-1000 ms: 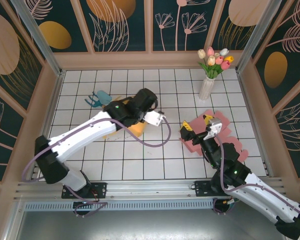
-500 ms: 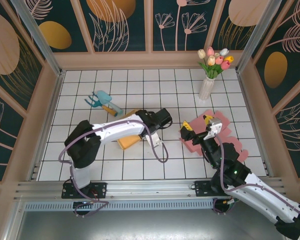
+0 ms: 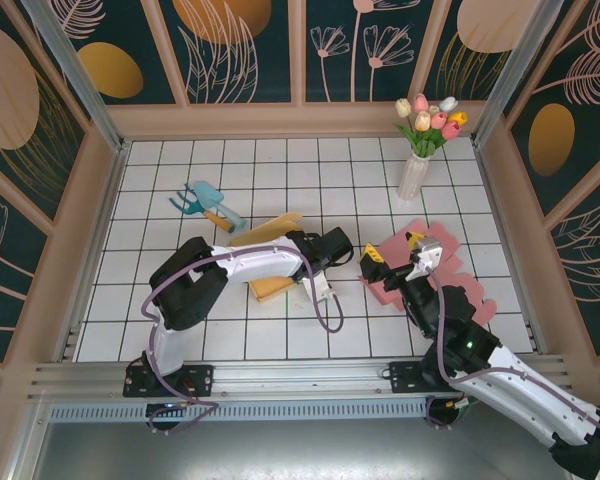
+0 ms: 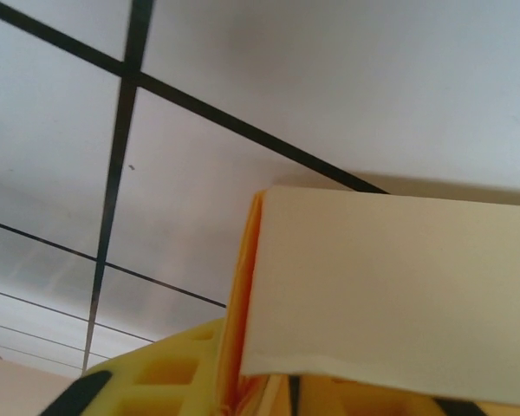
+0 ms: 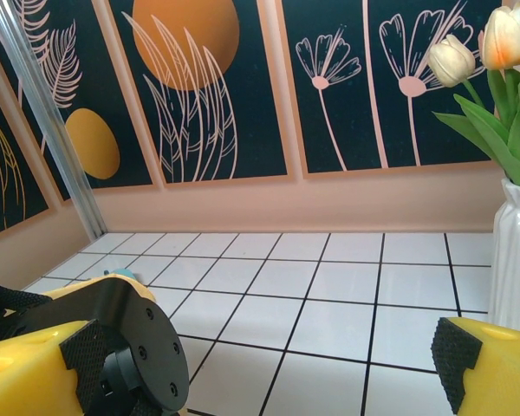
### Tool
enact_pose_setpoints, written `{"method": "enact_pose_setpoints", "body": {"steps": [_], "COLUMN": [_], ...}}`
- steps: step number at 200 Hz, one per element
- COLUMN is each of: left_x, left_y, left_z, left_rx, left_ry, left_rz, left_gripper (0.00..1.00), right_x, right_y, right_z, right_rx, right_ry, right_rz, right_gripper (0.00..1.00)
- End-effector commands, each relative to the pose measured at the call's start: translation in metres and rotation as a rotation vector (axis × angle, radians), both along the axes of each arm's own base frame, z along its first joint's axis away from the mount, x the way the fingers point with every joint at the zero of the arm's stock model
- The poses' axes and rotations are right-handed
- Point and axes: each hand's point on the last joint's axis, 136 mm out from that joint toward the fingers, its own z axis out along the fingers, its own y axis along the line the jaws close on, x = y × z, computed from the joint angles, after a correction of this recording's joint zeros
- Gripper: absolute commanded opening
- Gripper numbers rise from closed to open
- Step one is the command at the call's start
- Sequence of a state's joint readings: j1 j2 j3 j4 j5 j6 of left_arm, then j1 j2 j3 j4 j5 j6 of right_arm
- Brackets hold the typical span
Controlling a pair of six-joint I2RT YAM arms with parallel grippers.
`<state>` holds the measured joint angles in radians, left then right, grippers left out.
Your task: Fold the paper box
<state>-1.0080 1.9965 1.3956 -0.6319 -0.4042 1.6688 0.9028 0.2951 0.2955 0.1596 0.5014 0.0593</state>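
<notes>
Since the paper box [image 4: 390, 295] is light and floppy, we would hold a flap edge; our left gripper [image 4: 243, 386] is opening near it; the right gripper [image 5: 260, 364] gapes wide.

The counter [image 3: 280, 160] is free along the far row and at the near left. The tulip vase [image 3: 413, 175] blocks the far right, the teal garden fork [image 3: 195, 197] the far left, the orange paper box [image 3: 263, 289] the middle.

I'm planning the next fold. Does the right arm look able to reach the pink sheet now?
Probably yes: the right tool, open, hovers over the pink sheet at its edge, with nothing between them.
</notes>
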Motion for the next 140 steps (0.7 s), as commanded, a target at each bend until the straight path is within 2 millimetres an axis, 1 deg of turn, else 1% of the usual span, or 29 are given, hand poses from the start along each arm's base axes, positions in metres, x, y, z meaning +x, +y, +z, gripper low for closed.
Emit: {"method": "enact_pose_setpoints", "body": {"steps": [1, 46, 86, 98, 106, 118, 125, 127, 128, 130, 131, 133, 134, 140], "left_x": [0.002, 0.010, 0.013, 0.014, 0.014, 0.013, 0.012, 0.011, 0.011, 0.009, 0.006, 0.006, 0.004, -0.003], "left_y": [-0.003, -0.002, -0.003, -0.006, -0.011, -0.027, -0.037, -0.041, -0.042, -0.043, -0.043, -0.047, -0.046, -0.051], "left_z": [0.005, 0.032, 0.056, 0.065, 0.074, 0.098, 0.117, 0.118, 0.125, 0.134, 0.135, 0.144, 0.144, 0.160], "left_rx": [-0.004, -0.011, -0.076, -0.125, -0.191, -0.365, -0.500, -0.534, -0.564, -0.608, -0.618, -0.678, -0.686, -0.819], "left_ry": [-0.013, -0.069, -0.117, -0.138, -0.154, -0.184, -0.203, -0.200, -0.205, -0.209, -0.203, -0.210, -0.202, -0.192], "left_rz": [-0.009, 0.008, 0.032, 0.049, 0.072, 0.122, 0.159, 0.169, 0.174, 0.180, 0.186, 0.193, 0.196, 0.223], "left_gripper": [0.29, 0.35, 0.36, 0.36, 0.36, 0.36, 0.35, 0.35, 0.35, 0.35, 0.35, 0.35, 0.35, 0.36], "right_x": [0.001, 0.002, 0.002, 0.003, 0.003, 0.002, 0.003, 0.003, 0.003, 0.003, 0.003, 0.003, 0.003, 0.003], "right_y": [-0.005, -0.005, -0.005, -0.006, -0.006, -0.006, -0.007, -0.007, -0.007, -0.007, -0.007, -0.007, -0.007, -0.008], "right_z": [-0.002, -0.002, -0.004, -0.004, -0.004, -0.003, -0.003, -0.003, -0.003, -0.002, -0.002, -0.001, -0.001, 0.000], "right_rx": [0.018, 0.019, 0.017, 0.016, 0.016, 0.021, 0.029, 0.034, 0.036, 0.041, 0.044, 0.049, 0.052, 0.077], "right_ry": [0.002, 0.003, 0.005, 0.005, 0.005, 0.005, 0.008, 0.009, 0.009, 0.011, 0.011, 0.011, 0.013, 0.022], "right_rz": [-0.025, -0.026, -0.029, -0.031, -0.032, -0.031, -0.035, -0.034, -0.034, -0.034, -0.033, -0.032, -0.033, -0.038], "right_gripper": [0.99, 0.99, 0.99, 0.99, 0.99, 0.99, 0.99, 0.99, 0.99, 0.99, 0.99, 0.99, 0.99, 0.99]}}
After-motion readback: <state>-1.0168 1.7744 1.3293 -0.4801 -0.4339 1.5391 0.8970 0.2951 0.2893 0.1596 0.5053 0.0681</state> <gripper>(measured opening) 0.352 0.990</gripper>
